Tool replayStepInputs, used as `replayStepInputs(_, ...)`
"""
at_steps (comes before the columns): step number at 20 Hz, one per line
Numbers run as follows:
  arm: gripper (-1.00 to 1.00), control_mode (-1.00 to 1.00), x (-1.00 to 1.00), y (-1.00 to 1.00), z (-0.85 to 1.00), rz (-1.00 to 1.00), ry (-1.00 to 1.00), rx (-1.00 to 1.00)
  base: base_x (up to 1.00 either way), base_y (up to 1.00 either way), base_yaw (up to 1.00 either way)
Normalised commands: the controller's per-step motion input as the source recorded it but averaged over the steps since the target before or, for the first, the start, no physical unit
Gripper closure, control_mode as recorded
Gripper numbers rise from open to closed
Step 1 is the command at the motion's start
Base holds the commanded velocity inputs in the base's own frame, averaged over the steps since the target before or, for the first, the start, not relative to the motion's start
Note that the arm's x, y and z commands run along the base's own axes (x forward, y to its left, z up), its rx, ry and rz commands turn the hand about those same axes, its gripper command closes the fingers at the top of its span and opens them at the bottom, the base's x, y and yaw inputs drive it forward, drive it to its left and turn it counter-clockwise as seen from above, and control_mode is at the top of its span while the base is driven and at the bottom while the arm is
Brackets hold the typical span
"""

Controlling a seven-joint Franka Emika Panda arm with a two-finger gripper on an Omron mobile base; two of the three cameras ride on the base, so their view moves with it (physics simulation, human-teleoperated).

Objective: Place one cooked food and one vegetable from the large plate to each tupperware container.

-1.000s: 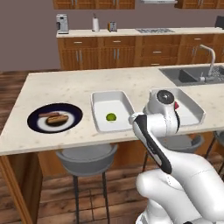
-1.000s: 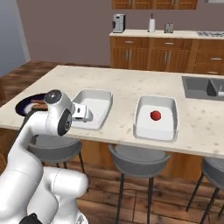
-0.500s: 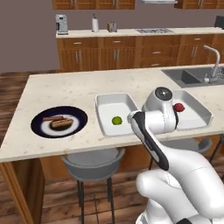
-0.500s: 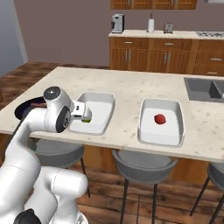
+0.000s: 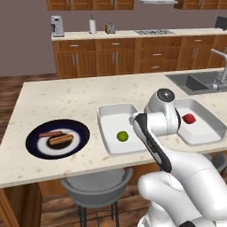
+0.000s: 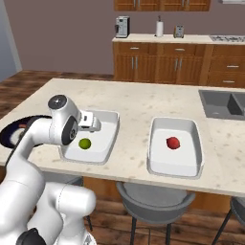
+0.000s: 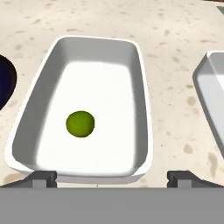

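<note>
The large plate sits at the counter's left with a hot dog and a sausage on it. Its dark edge shows in the hand view. The left tupperware container holds a green round vegetable. The right container holds a red one. My gripper hovers over the near part of the left container. It is open and empty, with the green vegetable below and ahead of it.
A grey sink with a faucet lies at the counter's far right. Grey stools stand under the front edge. A back counter carries a coffee machine.
The whole picture has shifted with the base, so the counter sits lower and nearer in both base views. The gripper stays open over the left container.
</note>
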Motion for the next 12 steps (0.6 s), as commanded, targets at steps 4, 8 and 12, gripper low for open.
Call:
replayStepInputs(4, -1.0, 1.0, 0.0, 0.0, 0.0, 0.0, 0.0, 0.0, 0.52, 0.02, -0.03)
replayStepInputs(8, -1.0, 1.0, 0.0, 0.0, 0.0, 0.0, 0.0, 0.0, 0.18, 0.19, 0.0)
replayStepInputs(12, -1.0, 1.0, 0.0, 0.0, 0.0, 0.0, 0.0, 0.0, 0.0, 0.16, 0.02)
